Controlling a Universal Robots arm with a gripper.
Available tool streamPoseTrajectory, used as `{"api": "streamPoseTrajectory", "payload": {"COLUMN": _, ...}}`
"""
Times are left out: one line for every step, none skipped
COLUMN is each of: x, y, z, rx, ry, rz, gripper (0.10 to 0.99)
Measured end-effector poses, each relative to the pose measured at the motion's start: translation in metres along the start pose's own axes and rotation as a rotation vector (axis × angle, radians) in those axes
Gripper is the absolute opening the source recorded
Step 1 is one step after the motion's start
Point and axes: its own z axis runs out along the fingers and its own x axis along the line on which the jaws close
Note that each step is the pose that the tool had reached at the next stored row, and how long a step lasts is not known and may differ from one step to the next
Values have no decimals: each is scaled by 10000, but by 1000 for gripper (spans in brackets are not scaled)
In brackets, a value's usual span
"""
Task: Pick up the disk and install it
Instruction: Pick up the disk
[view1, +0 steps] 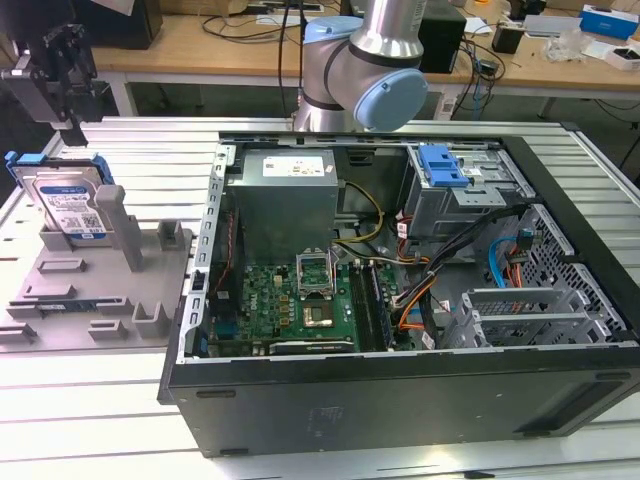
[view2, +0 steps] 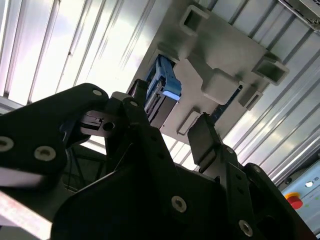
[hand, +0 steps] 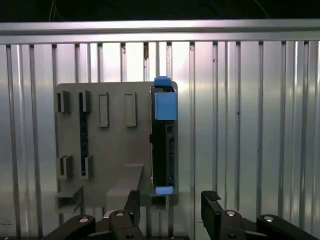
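Gripper (view1: 70, 110) hovers above the disk (view1: 70, 205), well apart from it. Jaws are spread wide, nothing between them. Disk stands on edge in a slot of the grey holder (view1: 100, 290) on the ribbed tabletop (view1: 90, 400), to the exterior view's left of the open PC case (view1: 400, 300). Not yet picked. In the first wrist view the disk (hand: 164, 145) shows edge-on, roughly in line with the gap between the fingers (hand: 212, 207).

Step in hand, I'd say: approach for the grasp. To do it well:
- centre the jaws over the thin edge
- keep square to the flat faces
- come straight down, clear of the holder's posts
- clamp the body, not just the blue frame
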Motion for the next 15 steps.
{"api": "streamPoseTrajectory", "payload": {"x": 0, "y": 0, "z": 0, "rx": 0, "ry": 0, "rz": 1, "gripper": 600}}
{"api": "streamPoseTrajectory", "payload": {"x": 0, "y": -1, "z": 2, "rx": -1, "ry": 0, "rz": 6, "gripper": 600}}
{"api": "streamPoseTrajectory", "payload": {"x": 0, "y": -1, "z": 4, "rx": -1, "ry": 1, "rz": 16, "gripper": 600}}
{"api": "streamPoseTrajectory", "payload": {"x": 0, "y": 0, "z": 6, "rx": -2, "ry": 2, "rz": 26, "gripper": 600}}
{"api": "streamPoseTrajectory", "payload": {"x": -2, "y": 19, "z": 10, "rx": -1, "ry": 2, "rz": 65, "gripper": 600}}
{"api": "streamPoseTrajectory", "payload": {"x": -2, "y": 58, "z": 13, "rx": -2, "ry": 4, "rz": 93, "gripper": 600}}
{"api": "streamPoseTrajectory", "payload": {"x": -2, "y": 93, "z": 17, "rx": -2, "ry": 4, "rz": 101, "gripper": 600}}
{"api": "streamPoseTrajectory", "payload": {"x": -2, "y": 126, "z": 20, "rx": 0, "ry": 4, "rz": 104, "gripper": 600}}
{"api": "streamPoseTrajectory", "payload": {"x": -1, "y": 191, "z": 24, "rx": -1, "ry": 4, "rz": 106, "gripper": 600}}
{"api": "streamPoseTrajectory", "payload": {"x": -1, "y": 289, "z": 28, "rx": -1, "ry": 4, "rz": 106, "gripper": 600}}
{"api": "streamPoseTrajectory", "payload": {"x": -1, "y": 362, "z": 32, "rx": -1, "ry": 4, "rz": 106, "gripper": 600}}
{"api": "streamPoseTrajectory", "payload": {"x": -1, "y": 403, "z": 33, "rx": -2, "ry": 5, "rz": 106, "gripper": 600}}
{"api": "streamPoseTrajectory", "payload": {"x": 0, "y": 455, "z": 36, "rx": -1, "ry": 5, "rz": 106, "gripper": 600}}
{"api": "streamPoseTrajectory", "payload": {"x": 0, "y": 524, "z": 44, "rx": -2, "ry": 12, "rz": 106, "gripper": 600}}
{"api": "streamPoseTrajectory", "payload": {"x": 1, "y": 575, "z": 58, "rx": -1, "ry": 17, "rz": 106, "gripper": 600}}
